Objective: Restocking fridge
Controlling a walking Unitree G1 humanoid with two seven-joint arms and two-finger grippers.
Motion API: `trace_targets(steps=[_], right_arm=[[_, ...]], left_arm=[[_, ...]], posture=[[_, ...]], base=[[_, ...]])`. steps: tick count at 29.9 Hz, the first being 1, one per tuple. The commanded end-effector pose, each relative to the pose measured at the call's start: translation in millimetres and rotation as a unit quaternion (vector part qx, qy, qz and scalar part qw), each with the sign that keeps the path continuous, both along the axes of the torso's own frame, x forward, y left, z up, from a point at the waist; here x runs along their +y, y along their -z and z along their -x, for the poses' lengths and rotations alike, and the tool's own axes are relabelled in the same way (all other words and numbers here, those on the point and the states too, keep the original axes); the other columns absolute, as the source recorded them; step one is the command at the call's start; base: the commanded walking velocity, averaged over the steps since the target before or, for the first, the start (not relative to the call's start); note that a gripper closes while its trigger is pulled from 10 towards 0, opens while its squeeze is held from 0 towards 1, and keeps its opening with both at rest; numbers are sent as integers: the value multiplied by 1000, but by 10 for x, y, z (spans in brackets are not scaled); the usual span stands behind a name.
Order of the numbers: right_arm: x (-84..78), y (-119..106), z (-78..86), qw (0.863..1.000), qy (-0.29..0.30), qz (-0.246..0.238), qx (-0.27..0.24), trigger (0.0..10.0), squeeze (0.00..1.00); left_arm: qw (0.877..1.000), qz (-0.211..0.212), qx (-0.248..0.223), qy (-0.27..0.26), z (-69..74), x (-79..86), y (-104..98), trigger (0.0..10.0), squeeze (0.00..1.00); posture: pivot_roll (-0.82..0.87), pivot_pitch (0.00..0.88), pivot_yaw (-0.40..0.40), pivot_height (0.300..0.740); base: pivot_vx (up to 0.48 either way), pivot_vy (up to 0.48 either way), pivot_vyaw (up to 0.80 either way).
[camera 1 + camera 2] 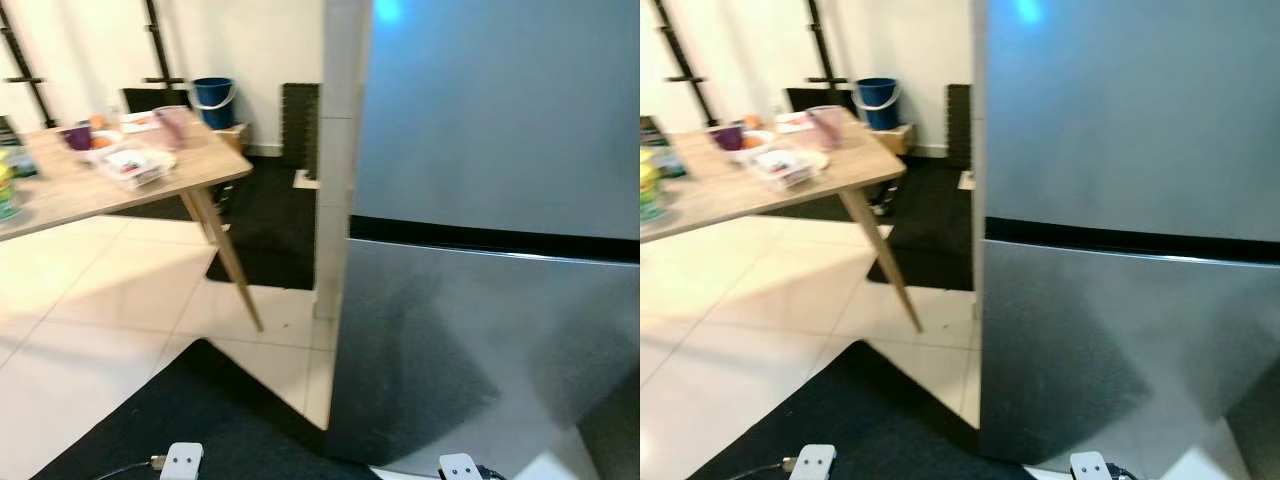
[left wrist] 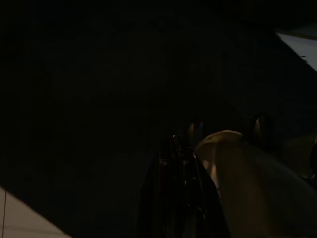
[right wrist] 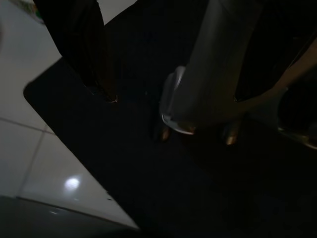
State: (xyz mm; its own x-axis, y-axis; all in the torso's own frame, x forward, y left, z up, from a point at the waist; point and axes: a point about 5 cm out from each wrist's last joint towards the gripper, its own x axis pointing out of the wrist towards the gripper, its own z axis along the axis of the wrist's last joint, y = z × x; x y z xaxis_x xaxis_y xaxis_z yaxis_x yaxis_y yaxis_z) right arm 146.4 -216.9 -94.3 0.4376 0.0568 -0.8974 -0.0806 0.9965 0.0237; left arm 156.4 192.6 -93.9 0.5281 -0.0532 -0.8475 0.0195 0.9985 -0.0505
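Note:
A tall silver fridge (image 1: 490, 300) stands close in front of me on the right, both doors shut, with a black seam (image 1: 490, 238) between the upper and lower door. To the left is a light wooden table (image 1: 190, 172) carrying a wrapped food pack (image 1: 132, 163), a purple cup (image 1: 78, 137), a pink see-through container (image 1: 172, 125) and a green item (image 1: 5, 190) at the picture's edge. Both arms hang low and are moving. My left gripper (image 2: 176, 198) is a dark shape over the black mat. My right gripper (image 3: 84, 49) hangs above the mat's edge beside a silver leg.
A black mat (image 1: 200, 420) lies underfoot on pale tiles (image 1: 90, 300), and another dark mat (image 1: 270, 230) is behind the slanted table leg (image 1: 230, 260). A blue bucket (image 1: 214, 102) and a black panel (image 1: 300, 120) stand by the far wall.

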Motion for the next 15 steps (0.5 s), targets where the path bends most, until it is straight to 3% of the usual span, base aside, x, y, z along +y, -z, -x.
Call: trace_targets(steps=[1,15], right_arm=[[-26,-5,0,1000,-6,4,2,10000,0],[-13,-2,1,1000,-11,4,4,10000,0]], left_arm=[[1000,5,10,7,34,-73,26,10000,0],[1000,-3,3,12,-27,-51,-1,10000,0]], posture=[[-52,0,-8,740],[-41,0,1,740]], base=[[0,0,788],[0,0,788]])
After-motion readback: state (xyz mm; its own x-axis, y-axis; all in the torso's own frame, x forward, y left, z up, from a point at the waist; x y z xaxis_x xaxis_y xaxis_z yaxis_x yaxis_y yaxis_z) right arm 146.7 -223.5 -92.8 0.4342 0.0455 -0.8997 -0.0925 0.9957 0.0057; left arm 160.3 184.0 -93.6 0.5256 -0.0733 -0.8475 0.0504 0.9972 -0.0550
